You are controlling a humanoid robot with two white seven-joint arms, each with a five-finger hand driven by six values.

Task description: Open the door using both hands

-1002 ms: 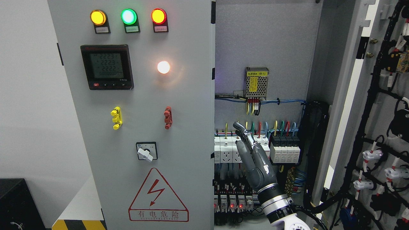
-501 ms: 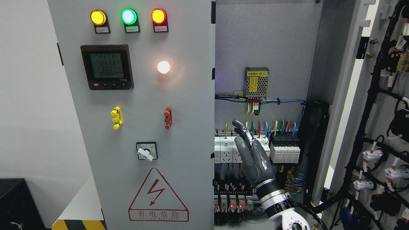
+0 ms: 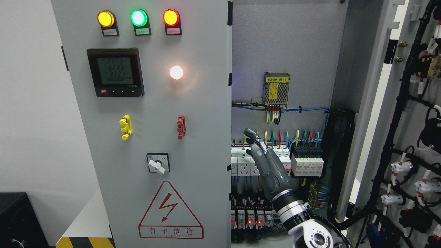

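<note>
The grey cabinet's left door stands shut, carrying four lamps, a meter, a rotary switch and a red warning triangle. The right door is swung wide open at the right, its inner side lined with black wiring. My right hand is raised inside the open compartment, fingers extended and relaxed, holding nothing. It sits just right of the left door's free edge, in front of the breakers. The left arm is out of view.
Inside the cabinet are a power supply module, rows of breakers and sockets, coloured wires and relays with red LEDs. A black box stands at the lower left, beside a yellow-black striped edge.
My right hand has moved left and slightly up, closer to the left door's edge. Its wrist has turned, showing a round joint at the bottom. Doors have not moved.
</note>
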